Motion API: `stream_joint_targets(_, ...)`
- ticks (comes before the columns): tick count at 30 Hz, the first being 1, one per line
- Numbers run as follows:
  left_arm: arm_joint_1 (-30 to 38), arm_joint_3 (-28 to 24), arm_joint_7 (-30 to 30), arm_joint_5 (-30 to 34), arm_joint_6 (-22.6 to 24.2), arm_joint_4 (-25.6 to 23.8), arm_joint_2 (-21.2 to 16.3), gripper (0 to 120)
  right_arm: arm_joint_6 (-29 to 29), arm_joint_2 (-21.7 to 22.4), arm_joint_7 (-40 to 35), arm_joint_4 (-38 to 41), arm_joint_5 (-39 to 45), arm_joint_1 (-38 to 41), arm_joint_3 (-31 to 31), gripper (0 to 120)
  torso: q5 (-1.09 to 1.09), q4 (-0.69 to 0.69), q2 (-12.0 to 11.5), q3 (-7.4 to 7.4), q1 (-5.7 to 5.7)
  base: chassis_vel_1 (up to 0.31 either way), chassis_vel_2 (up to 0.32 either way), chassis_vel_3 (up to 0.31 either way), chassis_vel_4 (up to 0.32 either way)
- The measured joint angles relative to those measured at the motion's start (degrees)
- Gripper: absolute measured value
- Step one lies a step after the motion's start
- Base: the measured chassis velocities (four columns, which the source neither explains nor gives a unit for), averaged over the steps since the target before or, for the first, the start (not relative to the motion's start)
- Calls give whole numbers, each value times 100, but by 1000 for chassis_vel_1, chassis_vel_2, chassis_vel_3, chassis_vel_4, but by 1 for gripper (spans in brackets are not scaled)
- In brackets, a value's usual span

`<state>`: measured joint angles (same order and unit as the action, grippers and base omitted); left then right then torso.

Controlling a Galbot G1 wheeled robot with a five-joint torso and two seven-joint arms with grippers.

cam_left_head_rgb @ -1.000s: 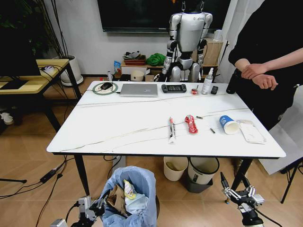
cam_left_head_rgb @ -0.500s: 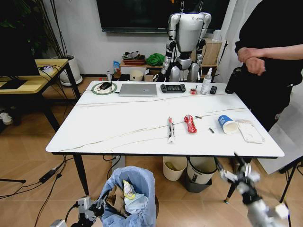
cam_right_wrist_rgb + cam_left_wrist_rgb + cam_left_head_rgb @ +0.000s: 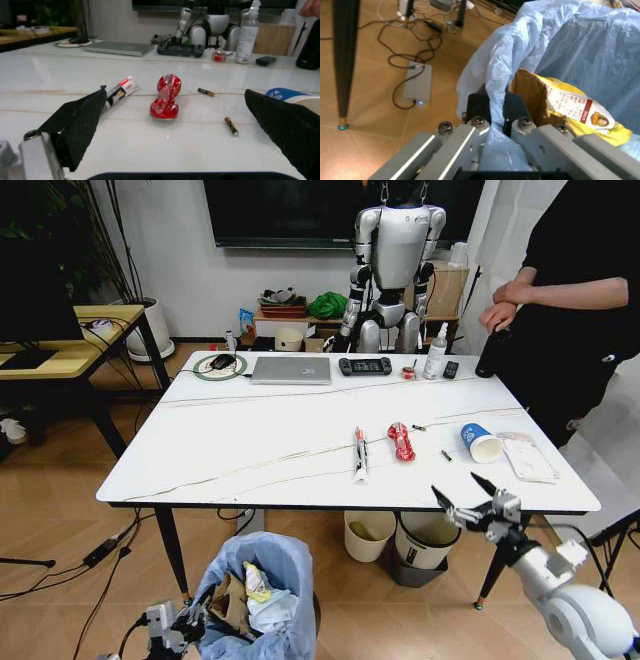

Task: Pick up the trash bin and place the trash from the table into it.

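Observation:
The trash bin (image 3: 258, 592), lined with a crinkled light-blue bag, hangs low in front of the table (image 3: 250, 440). My left gripper (image 3: 188, 622) is shut on its rim. In the left wrist view the fingers (image 3: 476, 108) pinch the bag edge (image 3: 495, 86), with brown cardboard (image 3: 529, 93) and a yellow wrapper (image 3: 576, 112) inside. My right gripper (image 3: 466, 504) stands open at the table's front edge, right of centre. Ahead of its fingers (image 3: 82, 120) lie a red wrapper (image 3: 166, 95), a white tube (image 3: 119, 92) and a blue paper cup (image 3: 292, 98). A white wrapper (image 3: 530, 460) lies by the cup (image 3: 481, 443).
A laptop (image 3: 293, 370), a game controller (image 3: 367, 366) and a spray bottle (image 3: 437, 352) line the far edge. A cream pail (image 3: 370, 535) and a black-rimmed white bin (image 3: 428, 542) stand under the table. A person (image 3: 585, 310) stands at the right; a yellow desk (image 3: 70, 345) is left.
My right gripper has risen from just in front of the table to its front edge, still open. The bin and my left gripper have shifted slightly lower and left in the head view.

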<state>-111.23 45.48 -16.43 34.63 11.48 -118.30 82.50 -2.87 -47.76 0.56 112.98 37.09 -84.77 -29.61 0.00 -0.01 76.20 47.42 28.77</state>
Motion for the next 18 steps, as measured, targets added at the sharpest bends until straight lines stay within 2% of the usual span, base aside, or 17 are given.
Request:
stream_joint_targets(1, -21, 49, 0, -30, -2, -47, 77, 0, 193, 154, -339, 97, 218, 264, 323, 100, 1, 1, 0, 0, 0, 0, 0, 0, 0)
stream_joint_targets(3, -37, 97, -1, -90, -5, -103, 169, 0, 413, 282, -529, 150, 606, 658, 749, 100, 0, 1, 0, 0, 0, 0, 0, 0, 0)
stream_joint_targets(5, -32, 131, 3, -146, -6, -133, 266, 0, 714, 300, -633, 154, 931, 1112, 1146, 100, 0, 1, 0, 0, 0, 0, 0, 0, 0)
stream_joint_targets(7, -13, 156, 8, -229, -6, -185, 398, 0, 1272, 179, -865, 144, 1205, 1759, 1636, 100, -2, 1, 0, 0, 0, 0, 0, 0, 0)
stream_joint_targets(8, -13, 156, 8, -229, -6, -185, 398, 0, 1272, 179, -865, 144, 1205, 1759, 1636, 100, -2, 1, 0, 0, 0, 0, 0, 0, 0)
stream_joint_targets(14, -41, 180, 20, -428, -18, -375, 706, 0, 2584, -498, -1462, -326, 1192, 2955, 2614, 100, 0, 2, 0, 0, 1, 0, 0, 0, 0)
stream_joint_targets(18, -74, 193, 18, -473, -40, -421, 786, 0, 2923, -746, -1624, -599, 1055, 3185, 2788, 100, 0, 2, 0, 0, 0, 0, 0, 0, 0)
